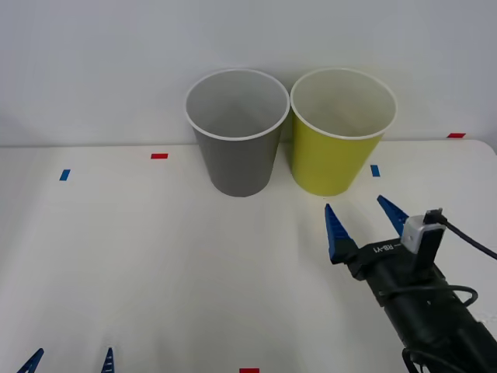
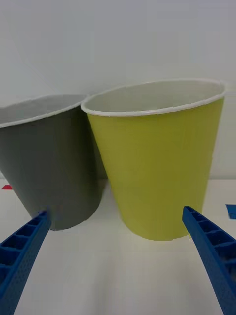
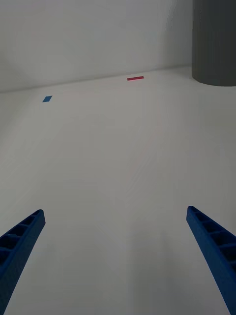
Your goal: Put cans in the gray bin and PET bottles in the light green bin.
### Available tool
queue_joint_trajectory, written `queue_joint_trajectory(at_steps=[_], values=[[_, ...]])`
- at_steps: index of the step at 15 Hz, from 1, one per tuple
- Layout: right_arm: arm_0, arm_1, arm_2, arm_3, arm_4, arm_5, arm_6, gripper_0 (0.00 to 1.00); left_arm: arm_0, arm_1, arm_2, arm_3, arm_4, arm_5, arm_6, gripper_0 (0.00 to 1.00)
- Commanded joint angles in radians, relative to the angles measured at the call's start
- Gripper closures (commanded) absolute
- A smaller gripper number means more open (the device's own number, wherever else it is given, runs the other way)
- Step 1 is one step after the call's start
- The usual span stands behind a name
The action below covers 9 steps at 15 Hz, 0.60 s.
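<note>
Two tapered, white-rimmed bins are stood side by side at the desk's (image 1: pixel 155 256) far edge: gray bin (image 1: pixel 237 148), light green bin (image 1: pixel 338 148). The right gripper (image 1: pixel 363 221) is held spread before the green one; the left gripper (image 1: pixel 70 361) is parked apart at the near edge.

black arm (image 1: pixel 435 315), 2 blue ribbed fingers (image 1: pixel 335 227), blk cable (image 1: pixel 472 239)

Gray bin (image 1: pixel 237 155) upright, touching light green bin (image 1: pixel 338 151) on its right
</note>
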<state>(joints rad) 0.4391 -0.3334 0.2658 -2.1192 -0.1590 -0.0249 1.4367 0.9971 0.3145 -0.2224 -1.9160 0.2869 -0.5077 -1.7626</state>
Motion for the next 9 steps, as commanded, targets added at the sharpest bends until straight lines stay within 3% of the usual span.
queue_joint_trajectory(at_steps=[1, 5, 9], values=[[0.027, 0.047, -0.03, 0.162, 0.064, -0.178, -0.001, 0.08, 0.0, 0.0, 0.0, 0.0, 0.0, 0.0, 0.0, 0.0], [0.156, 0.073, -0.085, 0.186, 0.075, -0.24, 0.004, 0.08, 0.0, 0.0, 0.0, 0.0, 0.0, 0.0, 0.0, 0.0], [0.233, 0.071, -0.069, 0.185, 0.052, -0.273, 0.007, 0.07, 0.0, 0.0, 0.0, 0.0, 0.0, 0.0, 0.0, 0.0]])
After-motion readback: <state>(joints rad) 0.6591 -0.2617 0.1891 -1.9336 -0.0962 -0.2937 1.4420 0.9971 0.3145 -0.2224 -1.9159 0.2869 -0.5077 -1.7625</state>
